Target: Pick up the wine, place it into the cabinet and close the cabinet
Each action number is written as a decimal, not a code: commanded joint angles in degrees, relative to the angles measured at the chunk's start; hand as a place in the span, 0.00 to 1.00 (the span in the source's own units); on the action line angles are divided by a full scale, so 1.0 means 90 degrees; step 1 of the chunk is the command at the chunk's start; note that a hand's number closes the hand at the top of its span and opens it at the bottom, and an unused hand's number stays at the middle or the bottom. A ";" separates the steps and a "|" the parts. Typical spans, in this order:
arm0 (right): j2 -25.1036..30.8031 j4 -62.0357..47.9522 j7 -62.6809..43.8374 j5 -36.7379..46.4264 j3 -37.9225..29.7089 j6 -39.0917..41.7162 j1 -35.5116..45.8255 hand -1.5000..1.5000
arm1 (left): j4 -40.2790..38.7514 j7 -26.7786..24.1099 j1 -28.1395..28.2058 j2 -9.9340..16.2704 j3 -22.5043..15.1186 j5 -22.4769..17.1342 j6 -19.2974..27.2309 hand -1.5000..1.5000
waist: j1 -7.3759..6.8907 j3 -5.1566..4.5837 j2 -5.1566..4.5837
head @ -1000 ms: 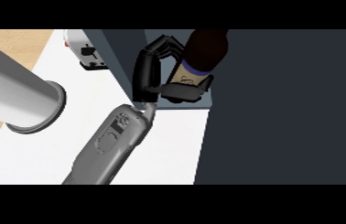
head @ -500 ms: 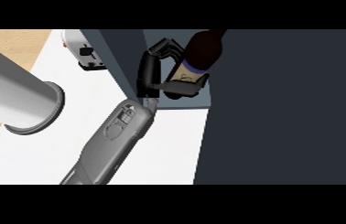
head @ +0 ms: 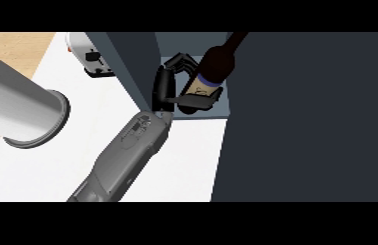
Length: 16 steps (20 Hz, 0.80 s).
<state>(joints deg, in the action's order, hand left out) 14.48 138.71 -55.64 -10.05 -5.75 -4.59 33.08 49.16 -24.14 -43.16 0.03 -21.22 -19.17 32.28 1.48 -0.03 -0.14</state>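
Left hand [head: 168, 84] fingers [head: 181, 62] curl round wine [head: 212, 71].

wine [head: 210, 69]: base shows just below thumb | neck cut off at top | right hand: unseen

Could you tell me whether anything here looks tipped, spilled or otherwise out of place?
Nothing looks spilled or damaged. The wine bottle leans, neck tilted up-right, but the left hand is curled round it inside the open cabinet, so the tilt looks like carrying.

Cabinet opening [head: 193, 44] narrow; dark door [head: 303, 114] crowds right.
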 commanded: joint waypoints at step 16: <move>0.0060 0.0417 -0.0371 -0.0817 -0.0313 0.0042 0.0119 0.00 | -0.2423 -0.1931 -0.0565 -0.0003 0.0318 -0.0941 -0.0291 1.00 | 0.0076 -0.0003 -0.0030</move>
<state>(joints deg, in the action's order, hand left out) 14.19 138.47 -56.07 -11.03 -6.20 -4.13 33.63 31.24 -36.80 -47.88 0.01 -21.05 -25.85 31.97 2.10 -0.04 -0.32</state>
